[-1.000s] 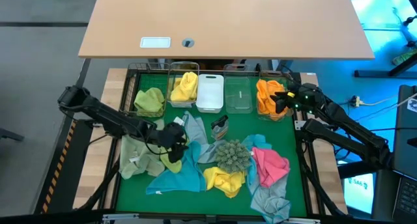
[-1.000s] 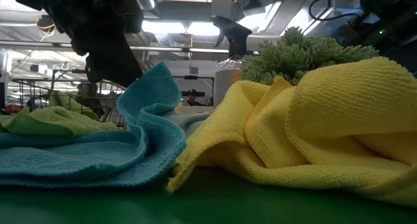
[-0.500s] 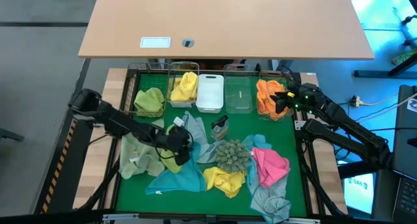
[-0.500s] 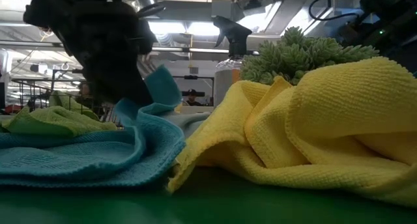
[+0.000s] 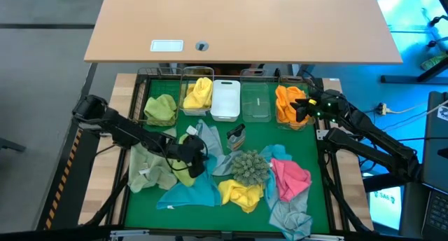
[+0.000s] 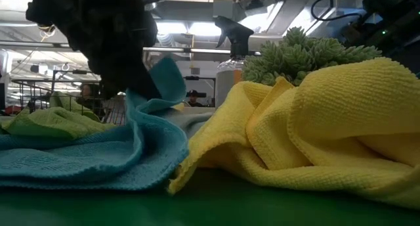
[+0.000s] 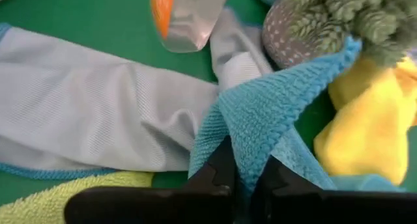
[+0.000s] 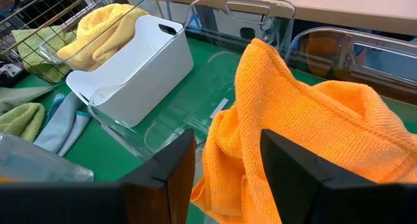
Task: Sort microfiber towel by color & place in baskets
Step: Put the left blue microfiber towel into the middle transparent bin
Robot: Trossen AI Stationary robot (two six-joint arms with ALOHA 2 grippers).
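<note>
On the bench, the left tool (image 5: 194,154) is clenched on a fold of the teal towel (image 7: 270,116), beside the yellow towel (image 5: 241,193). Farther back, the right tool (image 5: 302,108) hangs released over the orange towel (image 8: 306,129) in the end basket (image 5: 309,125).

Towels (image 5: 210,178) probably before baskets (image 5: 226,99)
</note>
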